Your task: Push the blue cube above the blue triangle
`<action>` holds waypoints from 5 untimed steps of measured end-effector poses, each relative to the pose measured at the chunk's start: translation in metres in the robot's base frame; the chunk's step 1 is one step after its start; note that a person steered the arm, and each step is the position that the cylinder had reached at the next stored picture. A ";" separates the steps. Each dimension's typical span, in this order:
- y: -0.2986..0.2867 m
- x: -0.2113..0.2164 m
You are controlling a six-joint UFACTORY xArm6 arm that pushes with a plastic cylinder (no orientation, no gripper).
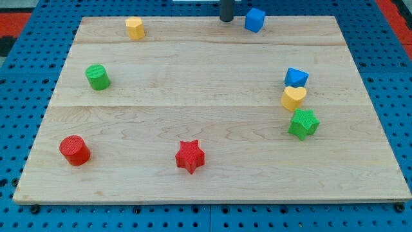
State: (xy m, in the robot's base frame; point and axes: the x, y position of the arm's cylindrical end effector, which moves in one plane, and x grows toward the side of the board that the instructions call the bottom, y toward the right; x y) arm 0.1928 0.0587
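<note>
The blue cube (255, 20) sits at the view's top edge of the wooden board, right of centre. The blue triangle (296, 77) lies at the view's right, well below the cube and a little to its right. My tip (226, 20) is at the top edge, just to the left of the blue cube, with a small gap between them. The rod above it runs out of the view's top.
A yellow heart (293, 98) touches the blue triangle's lower side, and a green star (304, 124) lies just below it. A yellow block (134, 28) is at top left, a green cylinder (98, 77) at left, a red cylinder (74, 150) at bottom left, a red star (190, 156) at bottom centre.
</note>
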 end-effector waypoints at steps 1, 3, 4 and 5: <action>0.027 0.000; 0.068 0.070; 0.088 0.099; 0.123 0.064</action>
State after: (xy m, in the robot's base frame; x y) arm 0.2563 0.1814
